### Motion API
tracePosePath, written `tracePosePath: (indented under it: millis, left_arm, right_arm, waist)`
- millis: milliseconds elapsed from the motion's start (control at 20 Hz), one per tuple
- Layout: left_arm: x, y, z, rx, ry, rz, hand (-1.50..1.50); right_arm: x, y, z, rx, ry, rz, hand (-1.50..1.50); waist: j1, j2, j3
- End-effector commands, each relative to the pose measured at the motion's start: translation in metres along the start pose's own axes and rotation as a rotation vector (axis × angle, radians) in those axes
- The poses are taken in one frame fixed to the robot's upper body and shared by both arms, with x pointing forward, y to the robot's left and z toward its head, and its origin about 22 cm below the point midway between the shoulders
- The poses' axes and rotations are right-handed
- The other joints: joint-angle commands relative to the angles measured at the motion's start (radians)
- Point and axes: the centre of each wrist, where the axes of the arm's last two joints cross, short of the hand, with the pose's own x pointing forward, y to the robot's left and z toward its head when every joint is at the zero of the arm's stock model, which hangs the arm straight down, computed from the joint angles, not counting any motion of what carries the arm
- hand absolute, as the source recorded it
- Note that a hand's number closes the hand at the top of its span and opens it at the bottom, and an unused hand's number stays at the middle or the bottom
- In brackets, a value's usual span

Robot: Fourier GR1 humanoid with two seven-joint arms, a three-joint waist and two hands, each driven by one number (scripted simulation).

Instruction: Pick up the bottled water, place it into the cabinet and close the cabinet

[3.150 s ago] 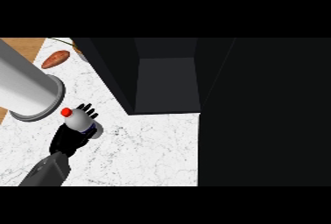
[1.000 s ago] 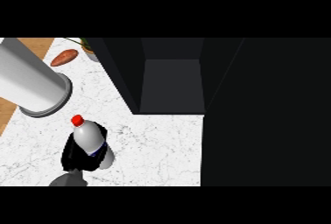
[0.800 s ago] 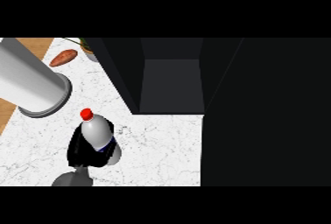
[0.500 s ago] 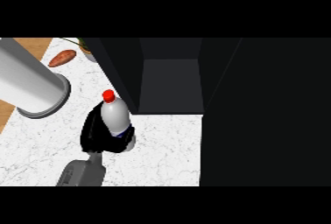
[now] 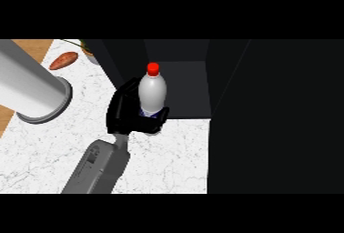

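Left robot hand (image 5: pixel 129 116) was curled around the lower body of the bottled water (image 5: pixel 152 93), fingers and thumb wrapped on it, near frame centre, slightly toward 10 o'clock. Only one arm showed in the head view. The grey forearm (image 5: pixel 97 167) ran from the lower edge at 7 o'clock up to the hand.

Bottle sat inside the grasp, sticking out of the hand toward 12 o'clock. Red cap (image 5: pixel 153 68) was at the far end, white body below it, and a blue label strip (image 5: pixel 149 113) was just visible where the fingers covered it. Hand hid all but a sliver of the bottle's base. Black palm and fingers lay at the bottle's 9 o'clock and 6 o'clock sides.

Cap and upper body overlapped the dark cabinet (image 5: pixel 181 86) opening, which took up the frame from 12 to 1 o'clock. I could not tell whether the bottle was already past the cabinet's front edge or just held in front of it. The cabinet door (image 5: pixel 275 118) stood as a broad black panel filling the 3 o'clock side.

White marbled bench (image 5: pixel 40 150) showed under the forearm, from 9 down to 6 o'clock. A large grey cylinder (image 5: pixel 30 88) lay at 9 to 10 o'clock, well apart from the hand. A small reddish-orange item (image 5: pixel 64 60) sat at 11 o'clock near the bench's wooden edge, with part of a plant (image 5: pixel 84 45) just beside it.
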Motion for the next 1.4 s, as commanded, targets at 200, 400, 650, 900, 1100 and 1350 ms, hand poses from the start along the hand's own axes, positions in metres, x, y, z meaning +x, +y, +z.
tracePosePath:
  millis: [200, 400, 650, 900, 1100, 1350]
  left_arm:
    - [0.013, -0.048, -0.046, 0.018, -0.065, -0.179, 1.50]
    - [0.016, -0.054, -0.056, 0.059, -0.068, -0.238, 1.50]
    - [0.024, -0.059, -0.071, 0.141, -0.079, -0.315, 1.50]
    - [0.031, -0.049, -0.080, 0.206, -0.070, -0.374, 1.50]
    - [0.024, -0.030, -0.096, 0.209, -0.043, -0.473, 1.50]
    - [0.003, -0.033, -0.111, 0.220, -0.036, -0.529, 1.50]
  right_arm:
    - [0.000, 0.008, -0.008, -0.011, -0.025, -0.007, -1.50]
    - [-0.007, 0.000, 0.000, -0.004, -0.010, -0.029, -1.50]
    - [-0.001, 0.006, -0.006, 0.033, 0.001, -0.019, -1.50]
    - [-0.003, -0.001, -0.005, 0.023, 0.007, -0.026, -1.50]
    - [0.005, 0.001, -0.006, 0.039, 0.005, -0.036, -1.50]
    - [-0.003, -0.001, -0.009, 0.029, 0.006, -0.011, -1.50]
  waist:
    - [-0.016, 0.003, 0.000]
    - [-0.023, 0.004, 0.000]
    - [-0.036, 0.009, 0.000]
    - [-0.043, 0.012, 0.001]
    - [-0.049, 0.017, -0.001]
    - [-0.046, 0.019, -0.001]
